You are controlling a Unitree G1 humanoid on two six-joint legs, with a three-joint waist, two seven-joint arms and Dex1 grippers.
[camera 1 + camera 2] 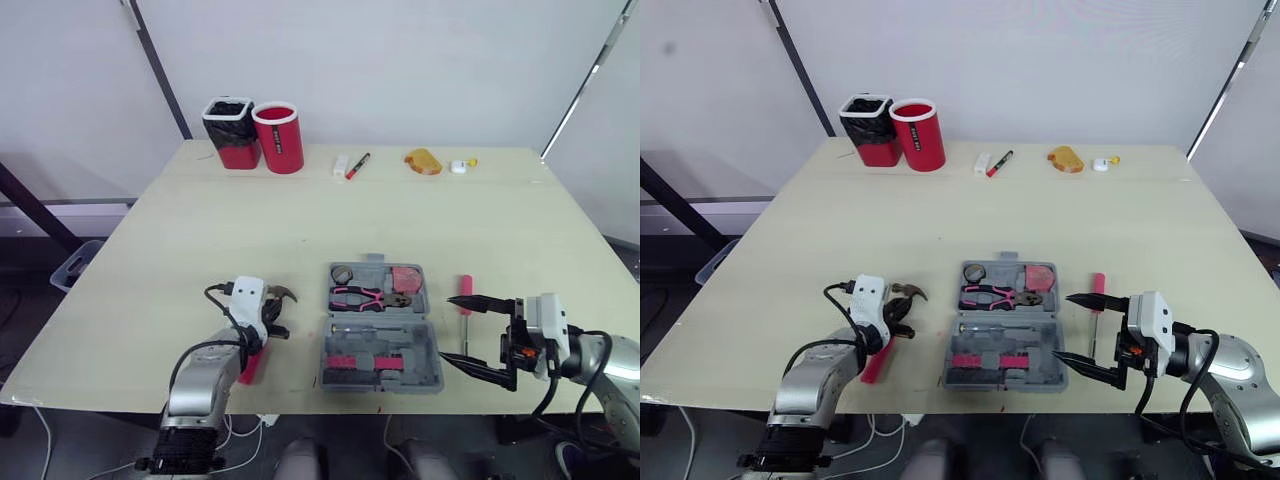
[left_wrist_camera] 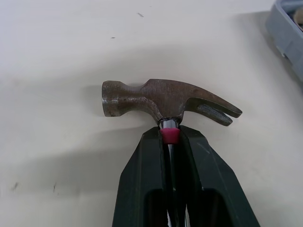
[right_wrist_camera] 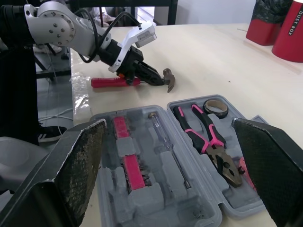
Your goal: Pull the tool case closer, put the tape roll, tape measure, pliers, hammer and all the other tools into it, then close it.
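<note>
The grey tool case [image 1: 330, 332] lies open near the table's front edge. Its far half holds a tape roll [image 1: 342, 273], pink-handled pliers [image 1: 368, 296] and a pink tape measure [image 1: 406, 278]. A slim screwdriver [image 3: 168, 151] lies in the near half. Left of the case is a hammer [image 2: 161, 100] with a red handle [image 1: 877, 364]. My left gripper [image 2: 169, 135] is shut on its neck just under the head. My right gripper [image 1: 449, 330] stands wide open just right of the case, nothing between its fingers. A pink-handled screwdriver [image 1: 465, 293] lies on the table beside it.
At the table's far edge stand a black-and-red cup [image 1: 230, 132] and a red cup [image 1: 279, 138]. Along the same edge lie a white item [image 1: 341, 165], a marker [image 1: 357, 165], a yellow object [image 1: 423, 161] and a small white piece [image 1: 458, 167].
</note>
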